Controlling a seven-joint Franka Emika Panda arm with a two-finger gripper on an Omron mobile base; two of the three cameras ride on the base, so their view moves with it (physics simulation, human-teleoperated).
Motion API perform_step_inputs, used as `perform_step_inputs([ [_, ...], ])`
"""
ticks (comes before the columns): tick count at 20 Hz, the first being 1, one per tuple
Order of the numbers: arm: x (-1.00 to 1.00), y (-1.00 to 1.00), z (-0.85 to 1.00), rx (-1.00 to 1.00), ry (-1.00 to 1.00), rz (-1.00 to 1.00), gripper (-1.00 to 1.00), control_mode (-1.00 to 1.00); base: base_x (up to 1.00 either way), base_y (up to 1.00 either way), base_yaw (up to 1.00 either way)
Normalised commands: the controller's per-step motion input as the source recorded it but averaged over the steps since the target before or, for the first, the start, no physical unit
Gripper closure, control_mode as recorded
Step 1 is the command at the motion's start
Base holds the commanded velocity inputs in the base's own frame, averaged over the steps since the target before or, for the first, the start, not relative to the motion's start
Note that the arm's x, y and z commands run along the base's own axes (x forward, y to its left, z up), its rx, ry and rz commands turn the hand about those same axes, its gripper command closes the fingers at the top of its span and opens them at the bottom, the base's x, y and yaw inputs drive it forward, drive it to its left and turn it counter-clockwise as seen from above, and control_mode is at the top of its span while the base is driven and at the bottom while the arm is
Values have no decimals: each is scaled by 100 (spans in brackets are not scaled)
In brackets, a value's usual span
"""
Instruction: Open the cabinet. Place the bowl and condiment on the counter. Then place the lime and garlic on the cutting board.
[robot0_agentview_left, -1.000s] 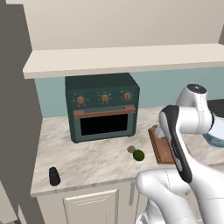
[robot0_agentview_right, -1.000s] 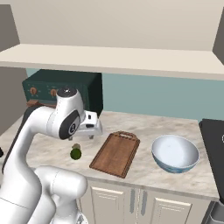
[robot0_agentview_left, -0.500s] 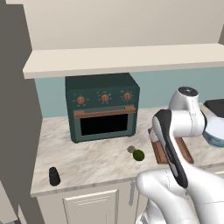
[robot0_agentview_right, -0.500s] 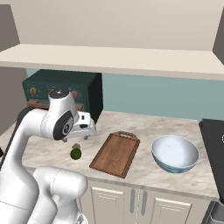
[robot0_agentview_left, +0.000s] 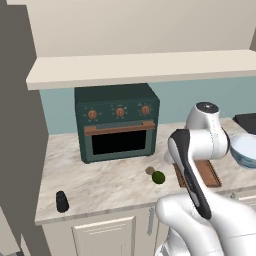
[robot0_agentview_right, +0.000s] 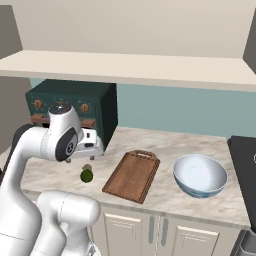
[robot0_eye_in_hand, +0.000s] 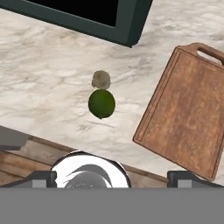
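A small round dark green lime (robot0_eye_in_hand: 101, 103) lies on the beige marble-look desk (robot0_eye_in_hand: 52, 87), touching a tiny tan-grey garlic bulb (robot0_eye_in_hand: 101, 79), beside the brown wooden cutting board (robot0_eye_in_hand: 186, 118). The tool (robot0_eye_in_hand: 111, 177) hangs above, wide open and empty. A white bowl (robot0_agentview_right: 200, 175) and a black shaker (robot0_agentview_left: 61, 201) stand on the desk. No writing is legible.

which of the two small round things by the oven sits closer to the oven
The garlic, the tan-grey bulb. It sits right beside the green lime, on the side toward the oven; the lime lies nearer the counter's front edge.
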Motion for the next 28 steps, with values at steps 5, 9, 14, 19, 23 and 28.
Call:
perform_step_inputs([
  [5, 0, 26, -12, 0, 0, 1, -100, -100, 0, 0, 0],
  [9, 0, 9, -17, 0, 0, 2, -100, -100, 0, 0, 0],
  [14, 0, 0, -15, 0, 0, 3, -100, -100, 0, 0, 0],
  [19, 0, 0, -15, 0, 0, 4, -100, -100, 0, 0, 0],
  [23, 0, 0, -15, 0, 0, 4, -100, -100, 0, 0, 0],
  [28, 0, 0, -15, 0, 0, 2, -100, -100, 0, 0, 0],
])
